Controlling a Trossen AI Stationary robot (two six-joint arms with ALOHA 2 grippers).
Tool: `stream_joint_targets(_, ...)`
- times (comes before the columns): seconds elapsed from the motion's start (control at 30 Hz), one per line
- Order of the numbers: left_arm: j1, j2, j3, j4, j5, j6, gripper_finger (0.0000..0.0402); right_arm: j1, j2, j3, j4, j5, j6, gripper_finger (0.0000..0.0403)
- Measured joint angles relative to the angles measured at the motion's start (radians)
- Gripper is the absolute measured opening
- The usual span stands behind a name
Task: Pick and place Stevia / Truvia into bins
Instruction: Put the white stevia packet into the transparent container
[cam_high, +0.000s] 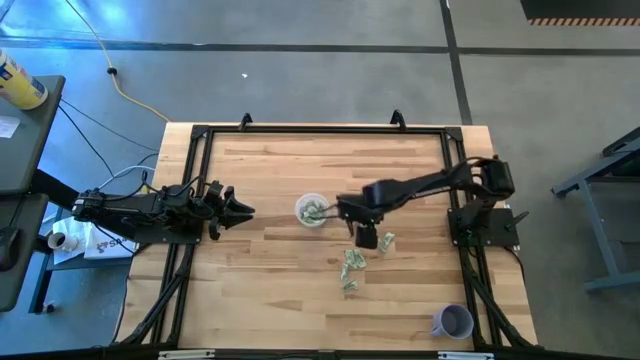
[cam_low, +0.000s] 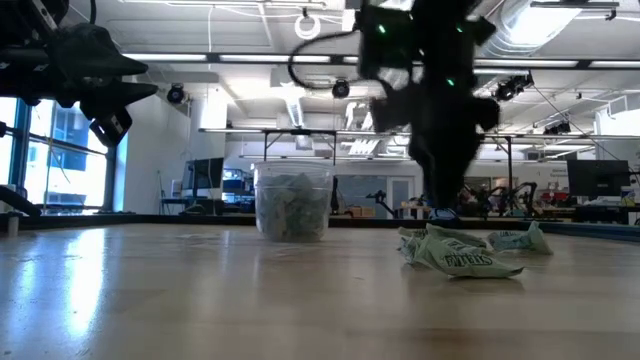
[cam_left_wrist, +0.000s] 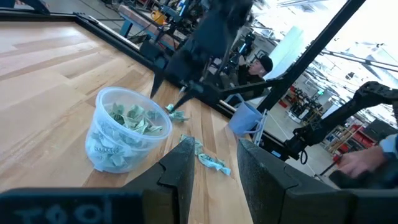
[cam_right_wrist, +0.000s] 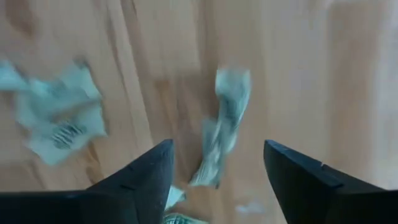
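Observation:
The clear cup (cam_high: 311, 210) stands upright on the table's middle, partly filled with green and white packets (cam_left_wrist: 134, 119). More packets lie loose on the wood to its right: a crumpled cluster (cam_high: 350, 266) and one farther right (cam_high: 388, 241). My right gripper (cam_high: 366, 238) hangs open above these loose packets, pointing down. In the right wrist view one packet (cam_right_wrist: 224, 121) lies between and beyond its fingers and another (cam_right_wrist: 57, 118) lies off to one side. My left gripper (cam_high: 245, 210) waits open, level, left of the cup.
A lavender cup (cam_high: 452, 322) stands near the table's near right corner. A dark frame (cam_high: 320, 128) runs along the table's edges. People and workshop gear show in the room beyond the table. Bare wood lies between the left gripper and the clear cup.

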Motion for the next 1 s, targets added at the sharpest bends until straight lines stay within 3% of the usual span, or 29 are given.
stream_joint_targets(0.17, 0.0, 0.0, 0.0, 0.0, 0.0, 0.0, 0.0156, 0.012, 0.0, -0.163, 0.066, 0.0, 0.141, 0.0241)
stream_joint_targets(0.3, 0.0, 0.0, 0.0, 0.0, 0.0, 0.0, 0.0156, 0.012, -0.004, -0.195, 0.113, -0.027, 0.23, 0.0219)
stream_joint_targets(0.43, 0.0, 0.0, 0.0, 0.0, 0.0, 0.0, 0.0156, 0.016, 0.001, -0.157, 0.131, -0.017, 0.231, 0.0156)
stream_joint_targets(0.63, 0.0, 0.0, 0.0, 0.0, 0.0, 0.0, 0.0156, -0.005, 0.002, -0.05, 0.063, -0.069, 0.232, 0.0017)
stream_joint_targets(0.8, 0.0, 0.0, 0.0, 0.0, 0.0, 0.0, 0.0156, -0.034, -0.018, 0.134, -0.004, -0.069, 0.172, 0.0011)
stream_joint_targets(0.9, 0.0, 0.0, 0.0, 0.0, 0.0, 0.0, 0.0156, -0.063, -0.018, 0.217, -0.031, 0.013, 0.084, 0.0005)
stream_joint_targets(1.0, 0.0, 0.0, 0.0, 0.0, 0.0, 0.0, 0.0156, -0.09, -0.019, 0.221, -0.072, 0.082, 0.062, 0.0033)
